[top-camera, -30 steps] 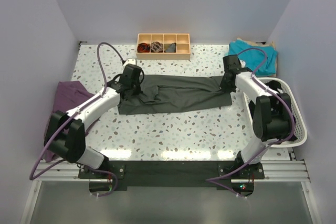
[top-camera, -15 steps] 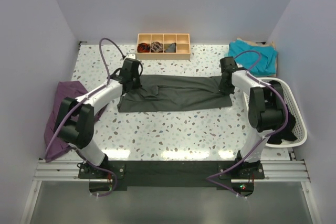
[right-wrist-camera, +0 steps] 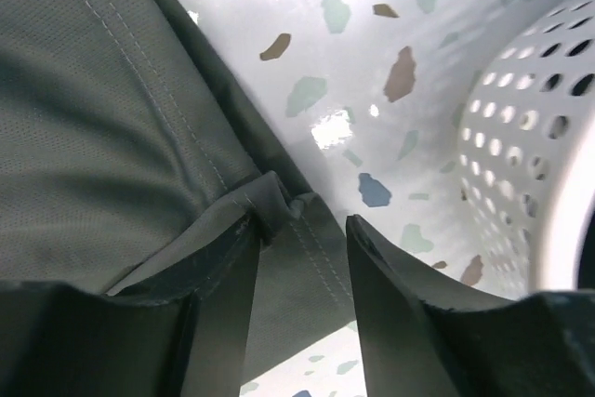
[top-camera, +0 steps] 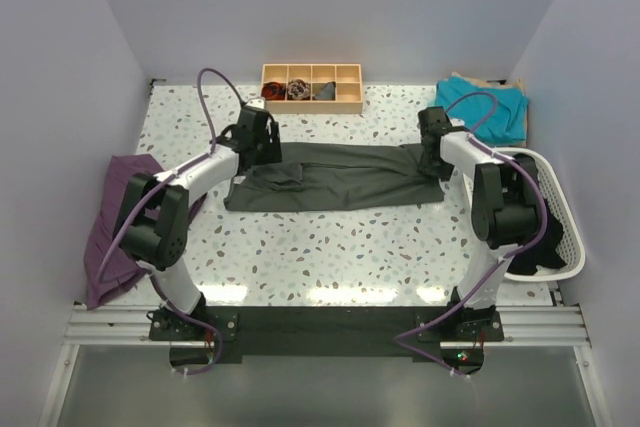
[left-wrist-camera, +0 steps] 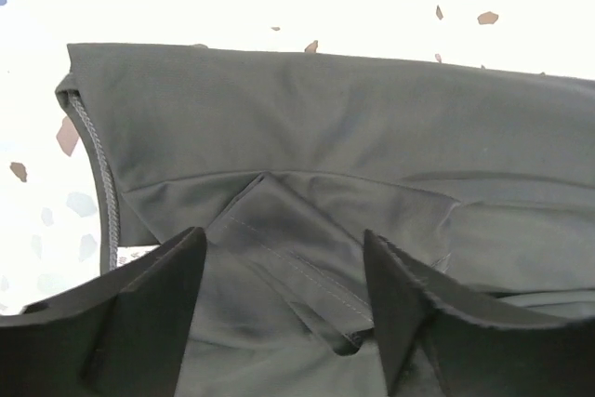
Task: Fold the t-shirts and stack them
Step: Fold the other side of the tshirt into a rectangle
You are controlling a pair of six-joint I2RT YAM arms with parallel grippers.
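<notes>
Charcoal grey t-shirt [top-camera: 335, 175] lies flattened into a long strip across the middle of the speckled table [top-camera: 330, 247]. Your left tool [left-wrist-camera: 284, 295] is at the strip's left end, fingers spread wide over the cloth. Your right tool [right-wrist-camera: 299, 258] is at the right end, fingers apart with a hem fold between them. Teal t-shirt [top-camera: 492, 109] lies in the far right corner, near a white basket [top-camera: 548, 274].

A t-shirt [top-camera: 335, 177] is laid across the table [top-camera: 330, 247] between the left gripper [top-camera: 260, 139] and right gripper [top-camera: 435, 143], with a tray [top-camera: 311, 106] set behind it, a second t-shirt [top-camera: 487, 112] behind the basket [top-camera: 566, 217] at right, and a cloth [top-camera: 120, 207] at the left edge.
</notes>
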